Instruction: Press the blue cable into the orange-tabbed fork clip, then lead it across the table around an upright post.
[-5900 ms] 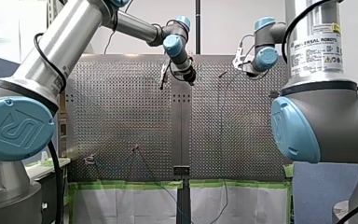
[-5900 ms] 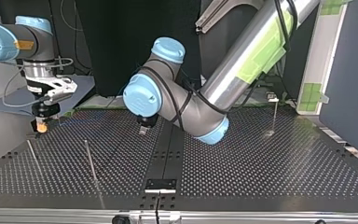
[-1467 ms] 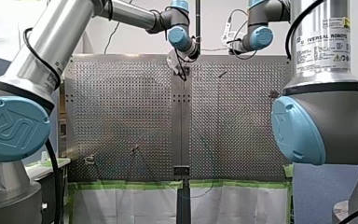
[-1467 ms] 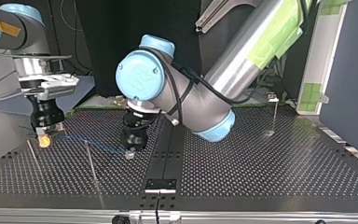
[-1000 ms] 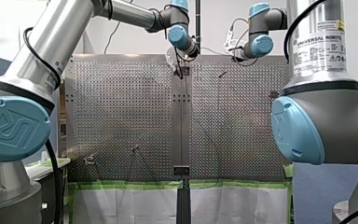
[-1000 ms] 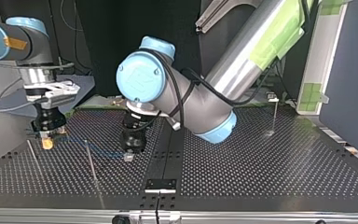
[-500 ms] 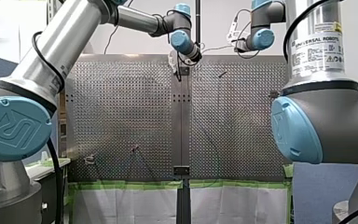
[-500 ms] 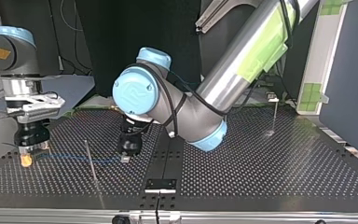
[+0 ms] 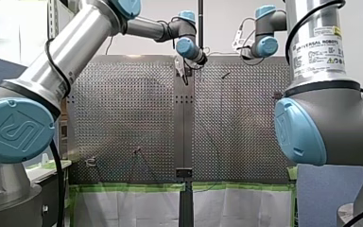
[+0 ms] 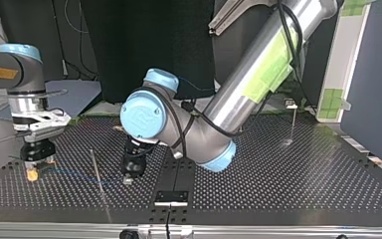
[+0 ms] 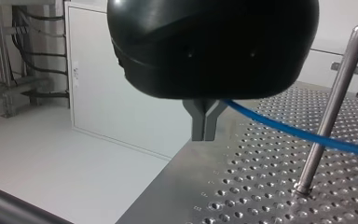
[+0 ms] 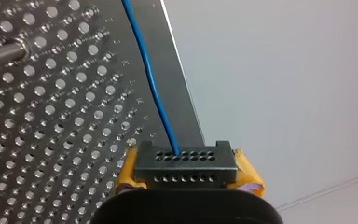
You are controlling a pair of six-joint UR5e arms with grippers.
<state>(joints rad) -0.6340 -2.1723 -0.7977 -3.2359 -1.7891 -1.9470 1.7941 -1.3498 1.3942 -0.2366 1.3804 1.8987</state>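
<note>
My left pincer [image 11: 204, 135] has its two metal fingers pressed together on the blue cable [image 11: 284, 126], which comes out sideways from between them. It hangs tips down, close above the perforated surface [image 10: 288, 189], towards the middle of the long edge farthest from the arms' bases. My right pincer [image 12: 186, 170] stands at the surface's side edge, at the top view's left. Its two yellow pads [image 12: 127, 172] pinch the cable by the black block [image 12: 185, 158] at its end. The block has two rows of holes, and the blue strand runs into it.

The cable stretches between the two pincers, its long axis roughly along that far long edge. One end points to the side edge and the other to the surface's middle. It is lifted off the surface and crosses an upright post [image 11: 333, 105] above its foot; I cannot tell whether it touches the post.

Counted: one cable, one black block and two pincers, both closed on the cable. The top view shows two posts: the one the cable crosses, and a second post [image 10: 293, 123] well apart, near the surface's far right corner in that view.
</note>
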